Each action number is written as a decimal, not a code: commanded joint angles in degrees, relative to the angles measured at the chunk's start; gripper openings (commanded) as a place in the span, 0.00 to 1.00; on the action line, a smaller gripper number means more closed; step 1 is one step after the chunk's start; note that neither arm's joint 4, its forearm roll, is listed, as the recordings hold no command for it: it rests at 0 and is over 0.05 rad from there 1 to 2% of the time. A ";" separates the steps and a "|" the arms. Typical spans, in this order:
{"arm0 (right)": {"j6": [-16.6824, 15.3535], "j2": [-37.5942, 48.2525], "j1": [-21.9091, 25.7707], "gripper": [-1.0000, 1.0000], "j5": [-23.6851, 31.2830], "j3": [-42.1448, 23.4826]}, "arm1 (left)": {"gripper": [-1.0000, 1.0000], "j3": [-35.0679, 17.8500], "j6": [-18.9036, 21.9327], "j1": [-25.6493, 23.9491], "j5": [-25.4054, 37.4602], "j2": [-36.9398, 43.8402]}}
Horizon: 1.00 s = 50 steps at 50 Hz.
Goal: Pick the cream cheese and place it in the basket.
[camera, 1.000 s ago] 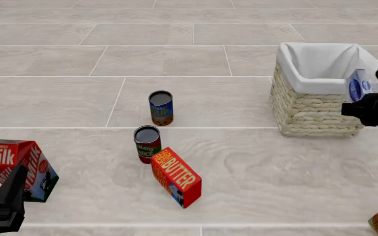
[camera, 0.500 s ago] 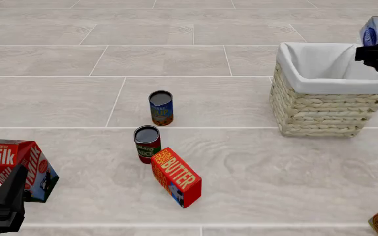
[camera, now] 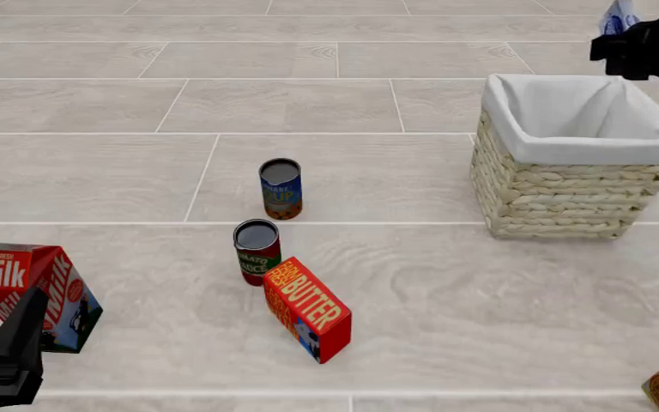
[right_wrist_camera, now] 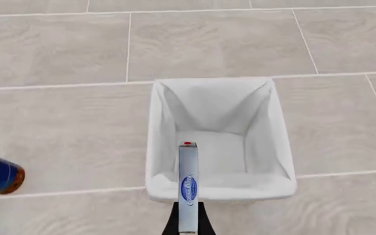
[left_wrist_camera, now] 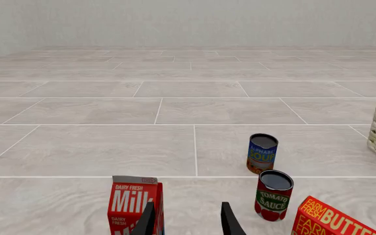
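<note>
Since the earlier front views, the right gripper (camera: 638, 47) has been raised from beside the basket (camera: 559, 202) and carried up and over its near side, the cream cheese (camera: 619, 17) being lifted with it; nothing else has been shifted. The cream cheese is clamped edge-on between the right gripper's fingers, and in the right wrist view it (right_wrist_camera: 187, 188) is seen held over the basket's near rim (right_wrist_camera: 221, 188), the white lining open beneath it. The carrying step is judged to be nearly finished: the box is held above the basket but has not yet been released. A short advance toward the middle of the basket, a lowering, and an opening of the fingers are called for next. The left gripper (left_wrist_camera: 186, 223) is parked well away from the basket, beside the milk carton (left_wrist_camera: 134, 203), its fingers parted and nothing held.
</note>
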 commanded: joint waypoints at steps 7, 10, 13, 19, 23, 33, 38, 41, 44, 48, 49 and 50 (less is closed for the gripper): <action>1.16 8.55 -0.42 0.00 1.64 -7.12 | 1.00 0.00 0.02 -0.01 0.00 0.00; 1.76 9.79 -0.69 0.00 2.09 -8.68 | 1.00 0.00 0.00 -0.01 0.00 0.00; 0.86 11.73 -0.91 0.00 2.00 -9.26 | 1.00 0.00 0.01 -0.01 0.00 0.00; 0.99 14.14 -1.23 0.00 1.80 -9.96 | 1.00 0.00 0.00 0.00 0.00 0.02; 1.16 15.92 -1.85 0.00 1.56 -11.29 | 1.00 0.00 -0.01 0.00 0.00 0.03; 1.20 18.81 -2.73 0.00 0.41 -12.44 | 1.00 0.00 0.00 0.00 0.00 0.00; 2.08 20.10 -2.96 0.00 -1.24 -12.51 | 1.00 0.00 0.02 0.00 0.00 0.01; 2.25 20.42 -2.73 0.00 -1.62 -12.57 | 1.00 0.00 -0.01 0.00 0.00 0.00; 2.34 21.17 -2.71 0.00 -1.94 -13.01 | 1.00 0.00 0.01 0.00 0.00 0.00; 1.96 21.80 -2.86 0.00 -1.95 -13.45 | 1.00 0.00 -0.01 0.00 0.00 -0.01; 1.81 22.03 -2.87 0.00 -2.08 -13.51 | 1.00 0.00 0.00 0.00 0.00 -0.01; 1.94 22.23 -2.96 0.00 -2.16 -13.48 | 1.00 0.00 0.01 0.00 0.00 0.00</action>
